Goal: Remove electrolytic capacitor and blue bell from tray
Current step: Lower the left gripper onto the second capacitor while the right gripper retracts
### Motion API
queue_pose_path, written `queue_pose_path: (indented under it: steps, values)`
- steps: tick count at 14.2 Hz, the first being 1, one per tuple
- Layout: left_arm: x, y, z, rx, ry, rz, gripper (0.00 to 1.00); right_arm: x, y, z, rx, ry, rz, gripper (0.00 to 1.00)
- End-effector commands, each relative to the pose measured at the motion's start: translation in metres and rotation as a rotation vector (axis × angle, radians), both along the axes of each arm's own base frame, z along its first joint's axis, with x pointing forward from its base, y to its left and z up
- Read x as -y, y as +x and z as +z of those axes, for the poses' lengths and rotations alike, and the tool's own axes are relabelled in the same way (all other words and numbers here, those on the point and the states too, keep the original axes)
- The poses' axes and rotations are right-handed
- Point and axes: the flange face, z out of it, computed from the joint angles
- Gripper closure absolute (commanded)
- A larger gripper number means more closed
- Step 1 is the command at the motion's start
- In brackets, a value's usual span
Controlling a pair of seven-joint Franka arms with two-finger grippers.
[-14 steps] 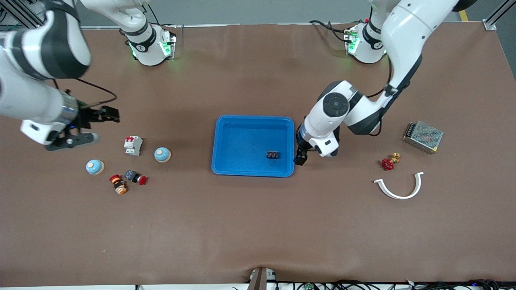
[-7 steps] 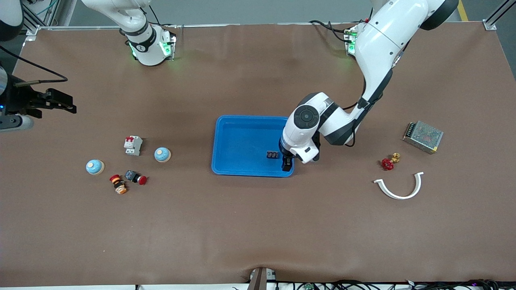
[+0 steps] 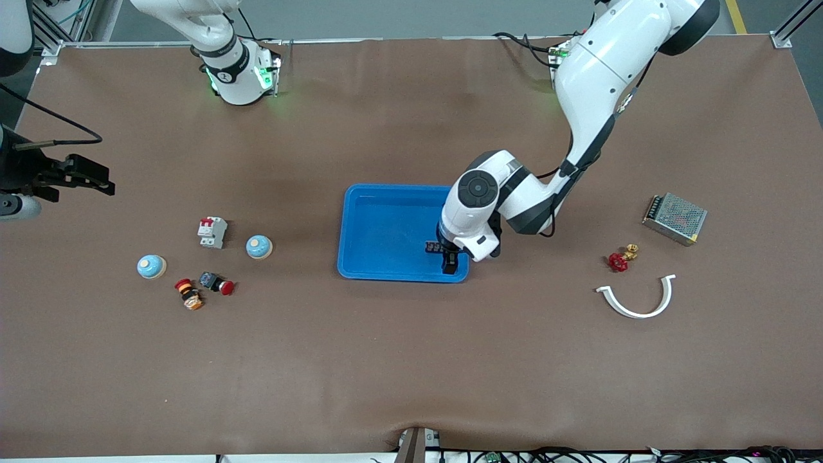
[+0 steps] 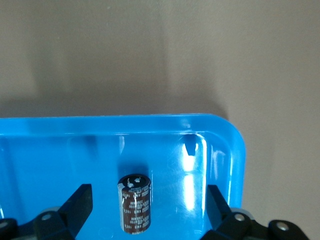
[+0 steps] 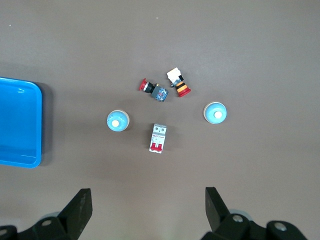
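A brown mat covers the table (image 3: pixel 398 360), with a shallow blue tray (image 3: pixel 373 222) at its middle. The left gripper (image 3: pixel 450 262) hangs low over the tray's corner nearest the front camera on the left arm's side, fingers spread wide and holding nothing. In the left wrist view the dark capacitor (image 4: pixel 135 204) lies on its side on the tray floor between the two open fingers (image 4: pixel 77 207), clear of both and closer to one of them; in the front view only part of it shows at the gripper's edge. The right gripper (image 3: pixel 80 175) is up over the mat at the right arm's edge of the table, fingers likewise open and empty. Below its wrist camera lies a loose group of parts: one blue bell (image 3: pixel 259 246) nearer the tray, a second blue bell (image 3: pixel 151 265) nearer the table's edge, a white circuit breaker (image 3: pixel 211 231) between them, and two push buttons, one red-capped (image 3: pixel 217 283) and one orange-bodied (image 3: pixel 188 294), closer to the front camera. Toward the left arm's end rest a metal power supply (image 3: pixel 674 218), a red-handled valve (image 3: pixel 620 258) and a curved white bracket (image 3: pixel 638 298).
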Motion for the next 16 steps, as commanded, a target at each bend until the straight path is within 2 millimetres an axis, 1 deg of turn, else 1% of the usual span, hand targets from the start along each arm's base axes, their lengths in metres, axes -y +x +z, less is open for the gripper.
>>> queue_pose_path:
  steps: [1, 2, 5, 9, 10, 16]
  values:
    - [0.012, -0.002, -0.008, 0.011, 0.035, 0.011, 0.0, 0.015, 0.002, 0.002, 0.006, -0.011, -0.027, 0.0]
    - [0.013, -0.003, -0.012, 0.007, 0.037, 0.009, 0.0, 0.022, 0.002, 0.004, 0.011, -0.008, -0.039, 0.0]
    - [0.016, -0.001, -0.015, 0.006, 0.033, 0.012, 0.0, 0.027, 0.002, 0.005, 0.015, -0.006, -0.046, 0.0]
    - [0.021, -0.006, -0.017, 0.002, 0.033, 0.008, 0.0, 0.027, 0.002, 0.004, 0.014, -0.009, -0.04, 0.0]
    - [0.025, -0.01, -0.017, 0.001, 0.033, 0.003, 0.0, 0.027, 0.002, 0.004, 0.015, -0.006, -0.04, 0.0]
    - [0.029, -0.016, -0.024, -0.006, 0.041, 0.01, 0.0, 0.027, 0.006, 0.003, 0.036, 0.004, -0.052, 0.0]
